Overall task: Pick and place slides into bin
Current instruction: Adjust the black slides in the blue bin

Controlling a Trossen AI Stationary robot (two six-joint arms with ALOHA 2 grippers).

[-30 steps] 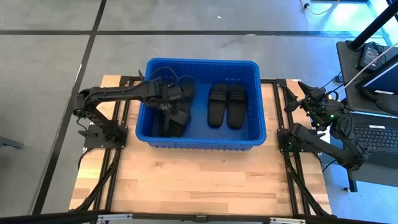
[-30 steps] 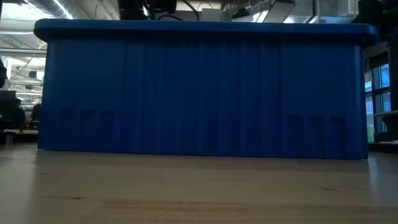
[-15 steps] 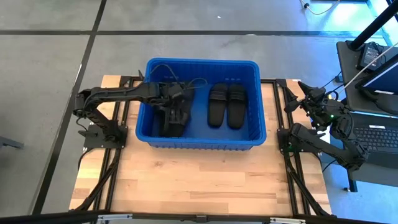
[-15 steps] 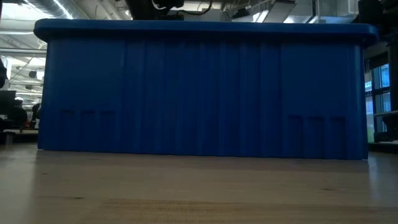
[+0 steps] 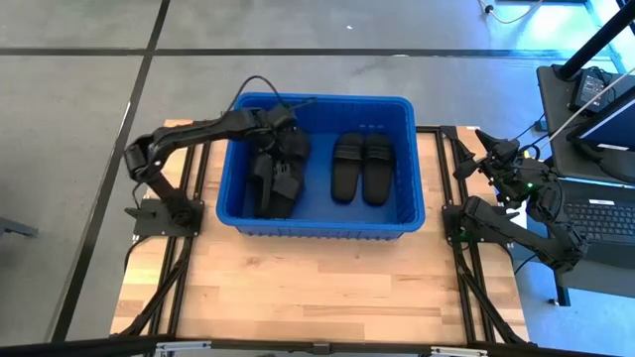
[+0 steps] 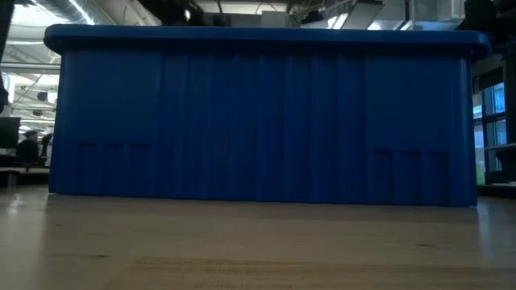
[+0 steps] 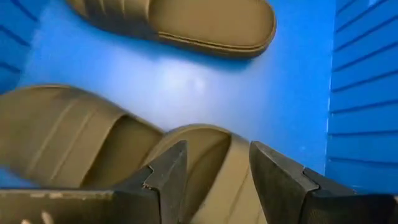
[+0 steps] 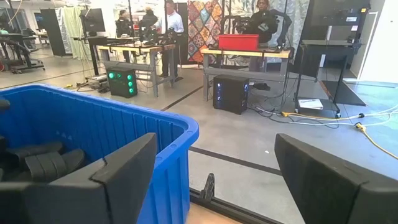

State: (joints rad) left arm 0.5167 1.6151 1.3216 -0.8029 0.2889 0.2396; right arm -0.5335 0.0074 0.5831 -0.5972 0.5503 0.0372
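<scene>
The blue bin (image 5: 322, 226) stands at the middle of the wooden table and fills the low view (image 6: 258, 121). Two black slides (image 5: 362, 169) lie side by side on its floor at the right, soles down. More slides (image 5: 266, 188) lie in its left half. My left gripper (image 5: 282, 171) reaches in over the far left rim, points steeply down and stands open just above them. In the left wrist view the toe end of one slide (image 7: 208, 146) shows between its fingers (image 7: 211, 180). My right gripper (image 5: 484, 151) waits open beyond the bin's right wall (image 8: 214, 180).
The bin's walls close in on the left gripper; the near wall (image 7: 364, 106) stands well away from it. A third slide (image 7: 186, 25) lies farther off on the bin floor. Bare wood (image 5: 317, 283) lies in front of the bin. People and benches (image 8: 168, 25) show beyond the table.
My left arm has swung toward the bin's far wall, and its gripper has turned and tipped to point more steeply down over the left slides. Its fingers keep the same gap. The slides lie as before.
</scene>
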